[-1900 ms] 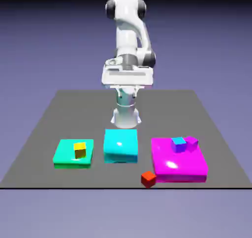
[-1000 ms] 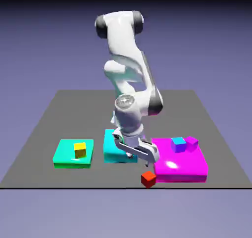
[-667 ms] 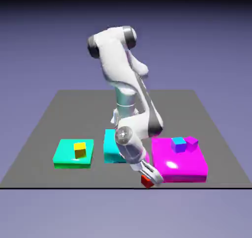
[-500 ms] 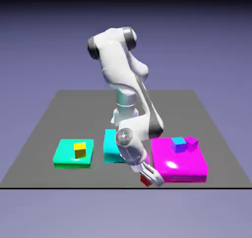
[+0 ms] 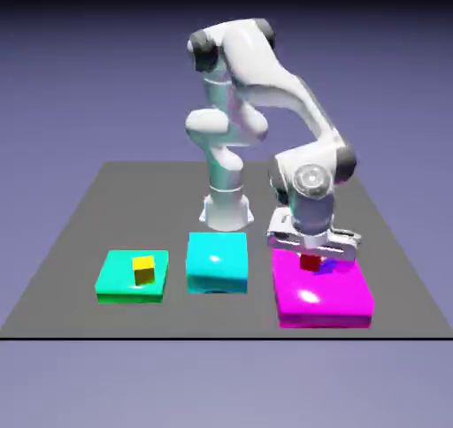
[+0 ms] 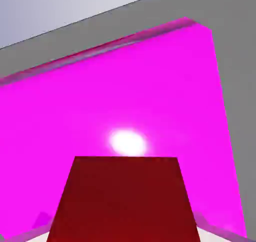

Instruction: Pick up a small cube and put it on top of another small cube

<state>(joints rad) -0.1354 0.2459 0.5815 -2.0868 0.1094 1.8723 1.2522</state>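
Gripper clamped tight on red cube, right of centre in exterior view, hanging over magenta slab. Cube fills bottom of hand view, held low, just above slab's top.

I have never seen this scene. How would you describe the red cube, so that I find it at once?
Look at the large magenta block at the exterior view's right end of the row of three flat blocks on the grey table. Just above its far part hangs the white arm's gripper, and the small red cube is clamped in it. It is the only red thing; of the other loose cubes, the one on the green block is yellow, and the two on the magenta block are blue and purple.
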